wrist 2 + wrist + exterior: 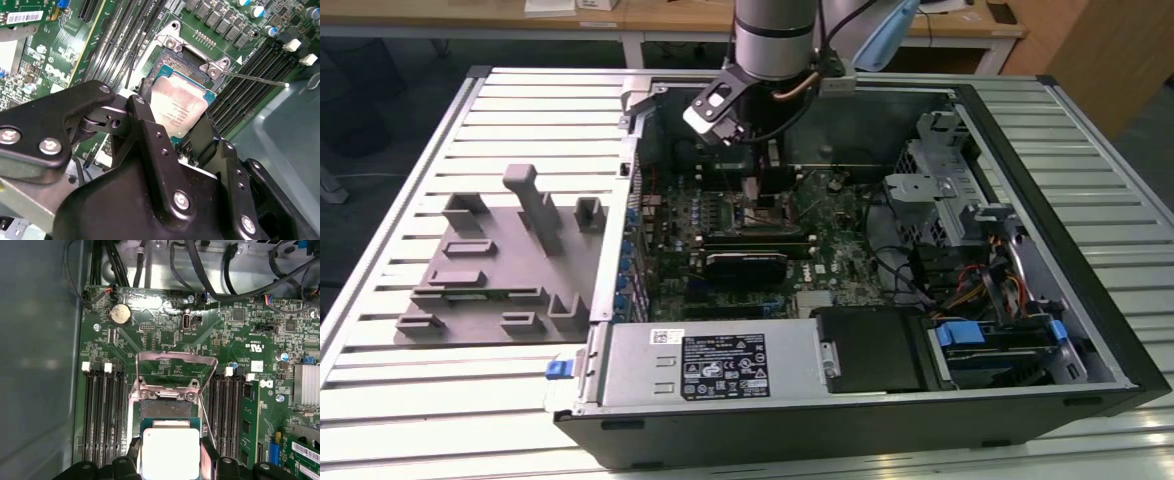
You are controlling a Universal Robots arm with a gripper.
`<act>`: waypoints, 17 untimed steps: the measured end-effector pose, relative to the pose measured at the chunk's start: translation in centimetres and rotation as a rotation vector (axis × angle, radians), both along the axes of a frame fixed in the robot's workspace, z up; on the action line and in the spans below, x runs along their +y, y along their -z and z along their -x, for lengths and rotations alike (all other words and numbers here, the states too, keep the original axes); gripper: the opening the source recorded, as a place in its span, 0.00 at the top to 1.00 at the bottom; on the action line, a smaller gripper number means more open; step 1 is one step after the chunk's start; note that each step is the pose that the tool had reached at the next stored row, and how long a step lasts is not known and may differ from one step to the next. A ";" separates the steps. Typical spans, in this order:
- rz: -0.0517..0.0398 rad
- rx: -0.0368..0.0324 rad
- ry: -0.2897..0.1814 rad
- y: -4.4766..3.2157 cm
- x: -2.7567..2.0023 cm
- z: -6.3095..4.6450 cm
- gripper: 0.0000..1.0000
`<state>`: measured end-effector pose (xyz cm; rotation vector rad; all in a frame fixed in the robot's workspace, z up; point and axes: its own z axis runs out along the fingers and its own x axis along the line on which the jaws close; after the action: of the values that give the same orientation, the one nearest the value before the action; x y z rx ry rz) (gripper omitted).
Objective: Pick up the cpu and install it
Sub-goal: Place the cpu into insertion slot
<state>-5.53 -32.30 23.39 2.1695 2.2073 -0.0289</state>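
Black two-fingered gripper [174,112] under my remote control clasped the small square silver-topped cpu [176,106] between its fingers [147,125], with the open silver socket frame [165,410] just beneath.

Cpu [179,107]: silver top with fine dark print and a green edge; fingers [150,135] black. Motherboard [165,325]: green, its memory slots [100,410] black with white latches [86,367]. Case [854,435]: black shell, grey box [634,385] with a white label [727,372]; bench [400,130] pale and ribbed.
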 end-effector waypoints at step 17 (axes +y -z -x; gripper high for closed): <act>-0.0003 -0.0002 0.002 1.09 0.00 0.0 0.45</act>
<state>-5.49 -32.29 22.29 2.1722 2.2048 -0.0285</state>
